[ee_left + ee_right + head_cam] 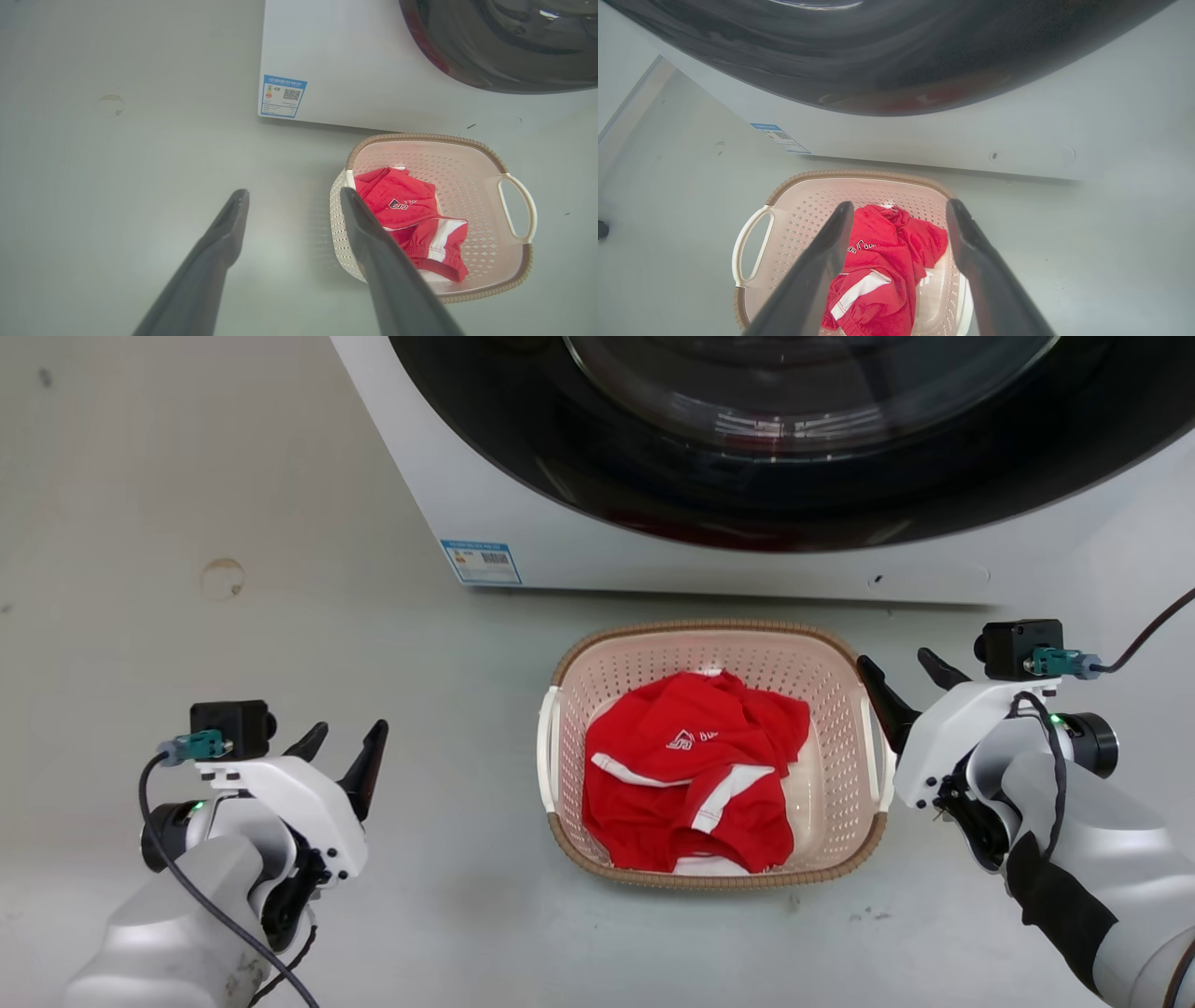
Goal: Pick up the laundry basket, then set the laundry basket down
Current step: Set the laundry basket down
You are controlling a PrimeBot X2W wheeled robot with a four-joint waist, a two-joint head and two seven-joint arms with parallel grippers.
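The laundry basket, pale pink-cream with a brown woven rim, stands on the floor in front of the washing machine. A crumpled red and white garment lies inside it. My left gripper is open and empty, well to the left of the basket's left handle. My right gripper is open, close beside the right handle, its inner finger just off the rim. The left wrist view has the basket right of my open left gripper. In the right wrist view my right gripper looks over the basket.
The white washing machine with its dark round door stands right behind the basket, a blue label at its lower left corner. Pale grey floor spreads to the left and in front, with a faint round mark.
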